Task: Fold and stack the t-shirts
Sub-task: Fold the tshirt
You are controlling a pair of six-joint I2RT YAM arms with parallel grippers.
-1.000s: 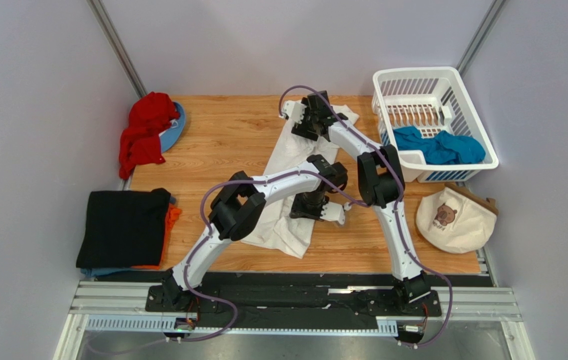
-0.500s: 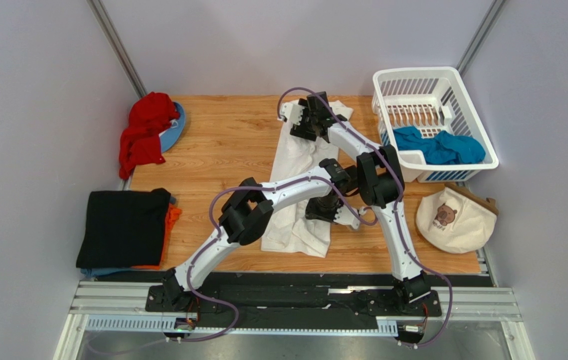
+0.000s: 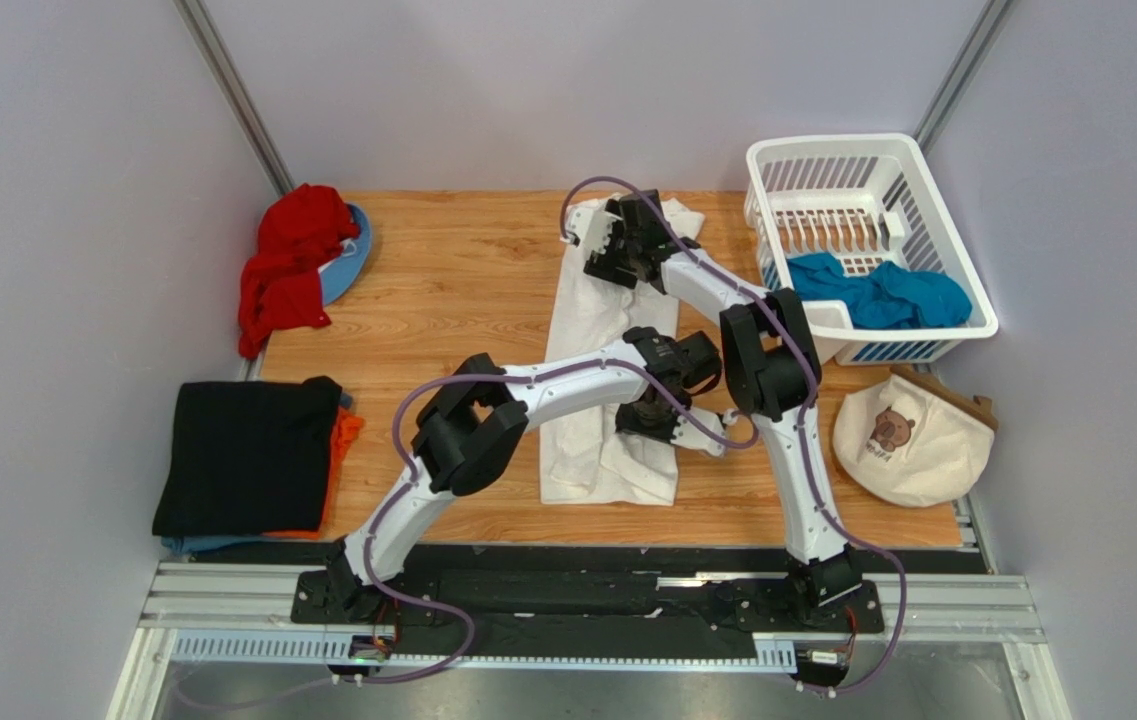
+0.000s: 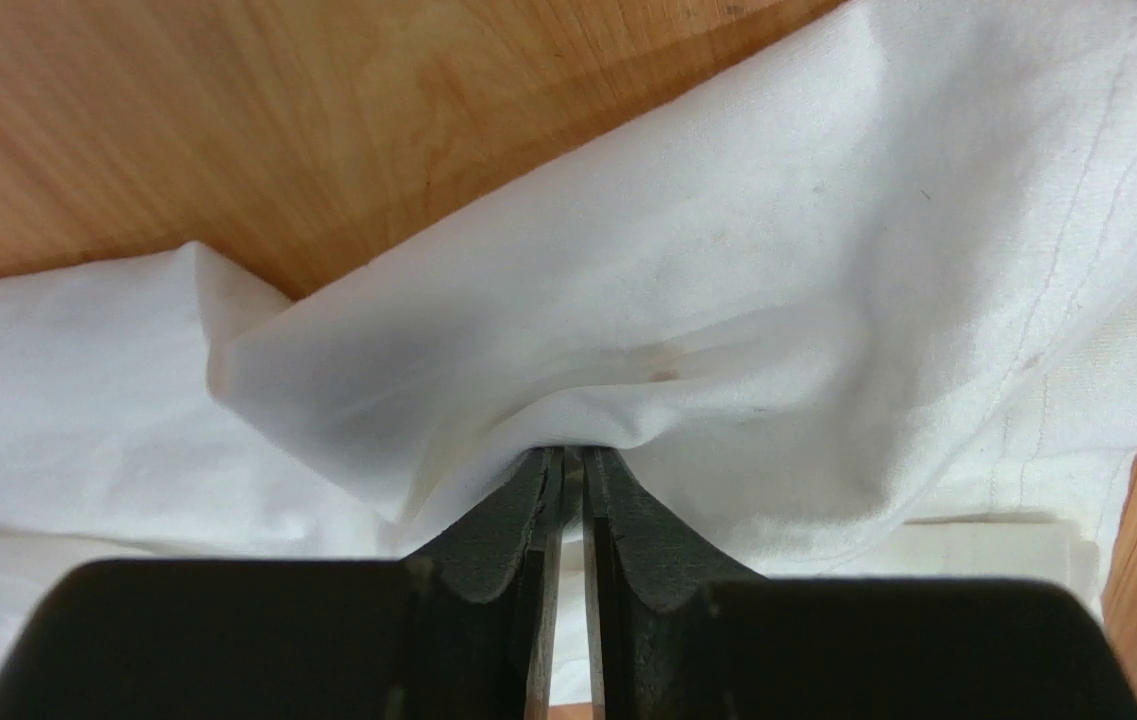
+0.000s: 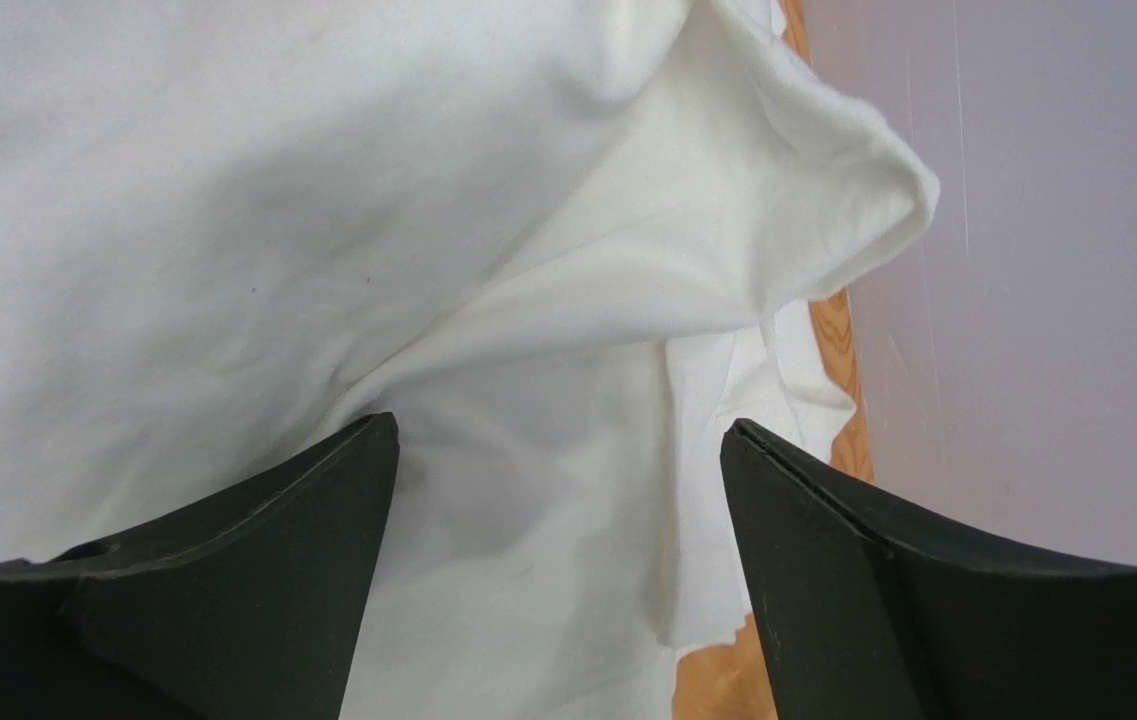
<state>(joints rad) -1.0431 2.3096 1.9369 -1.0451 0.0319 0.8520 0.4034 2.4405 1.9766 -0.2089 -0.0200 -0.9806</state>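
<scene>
**Overhead and wrist views of a two-arm bench.** A soft white t-shirt (image 3: 597,300), folded lengthwise into a long narrow strip, lies in the middle of the light wooden table (image 3: 454,285), running from the far edge toward the near edge. The left gripper (image 3: 664,428) sits at the strip's near right side. In its wrist view its black fingers (image 4: 507,518) are drawn narrow, pinching a raised ridge of the white cloth between them. The right gripper (image 3: 612,248) is over the far end of the strip with its jaws spread wide. In its wrist view both fingers (image 5: 259,570) frame rumpled white cloth, and whether they touch it cannot be told. At the near left corner a folded black t-shirt (image 3: 244,450) lies on an orange t-shirt (image 3: 344,435), of which only an edge shows. A crumpled teal t-shirt (image 3: 875,293) lies in the white slatted plastic basket (image 3: 827,146) at the far right. Just nearer than the basket rests a cream cloth bag with a brown bear picture (image 3: 912,435). A crumpled red cloth (image 3: 289,263) lies on a blue disc (image 3: 356,248) at the far left corner.
</scene>
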